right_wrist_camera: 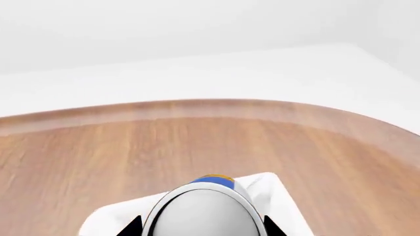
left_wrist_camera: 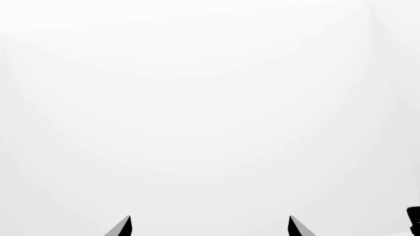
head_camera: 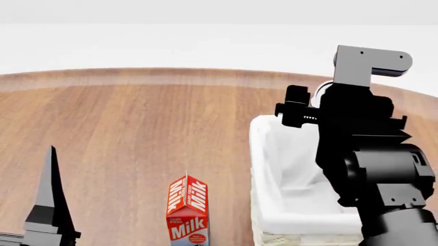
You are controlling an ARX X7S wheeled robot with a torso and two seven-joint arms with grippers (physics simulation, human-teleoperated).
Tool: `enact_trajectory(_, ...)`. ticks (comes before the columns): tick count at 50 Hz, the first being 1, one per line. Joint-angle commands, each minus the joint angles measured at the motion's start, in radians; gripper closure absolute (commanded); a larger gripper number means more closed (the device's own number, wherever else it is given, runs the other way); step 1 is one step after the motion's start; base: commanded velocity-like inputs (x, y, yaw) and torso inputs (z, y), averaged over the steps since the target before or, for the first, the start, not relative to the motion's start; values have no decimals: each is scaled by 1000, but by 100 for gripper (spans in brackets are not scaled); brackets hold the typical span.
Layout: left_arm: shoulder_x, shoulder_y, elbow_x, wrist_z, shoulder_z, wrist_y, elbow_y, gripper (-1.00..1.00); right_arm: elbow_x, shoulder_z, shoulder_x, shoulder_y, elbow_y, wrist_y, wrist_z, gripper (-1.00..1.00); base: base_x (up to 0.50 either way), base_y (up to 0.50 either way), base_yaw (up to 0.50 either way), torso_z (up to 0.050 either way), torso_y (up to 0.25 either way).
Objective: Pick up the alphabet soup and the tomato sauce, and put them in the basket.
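Above the basket (head_camera: 274,154) on the wooden counter (head_camera: 137,133), the right pincer (right_wrist_camera: 200,227) pinches the alphabet soup (right_wrist_camera: 200,211) by its sides, silvery top toward the wrist camera, apparently poised for release into the white liner. The left pincer (left_wrist_camera: 210,227) is spread and empty; the tomato sauce is not in view, a milk carton (head_camera: 188,210) standing near the basket.

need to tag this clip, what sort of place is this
Probably a simulated tabletop test scene, not a real room: a bare wooden table against featureless white, with groceries staged on it, a milk carton beside a cloth-lined wicker basket. The right gripper holds the alphabet soup over it.
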State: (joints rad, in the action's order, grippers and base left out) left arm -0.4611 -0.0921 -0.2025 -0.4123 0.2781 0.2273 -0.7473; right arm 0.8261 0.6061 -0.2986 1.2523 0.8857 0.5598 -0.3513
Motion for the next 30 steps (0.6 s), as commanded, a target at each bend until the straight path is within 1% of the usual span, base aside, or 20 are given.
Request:
enact_trajectory(1, 0, 0, 0, -1, 3, -7, 7, -100, -108, 24, 61, 64, 200, -95, 76, 100, 0, 0, 0, 0, 0)
enact_trajectory(6, -1, 3, 1, 0, 5, -14, 11, -100, -106, 22, 77, 70, 233, -94, 88, 100, 0, 0, 0, 0, 0)
enact_trajectory(10, -2, 6, -2, 0, 4, -18, 13, -100, -112, 21, 117, 108, 360, -99, 115, 100, 0, 0, 0, 0, 3)
enact_trajectory(13, -3, 4, -3, 0, 5, -17, 14, -100, -118, 22, 133, 124, 409, -100, 132, 100, 0, 0, 0, 0, 0)
enact_trajectory(30, -4, 9, -4, -2, 7, -27, 23, -100, -171, -41, 144, 110, 420, -13, 141, 100, 0, 0, 0, 1, 1)
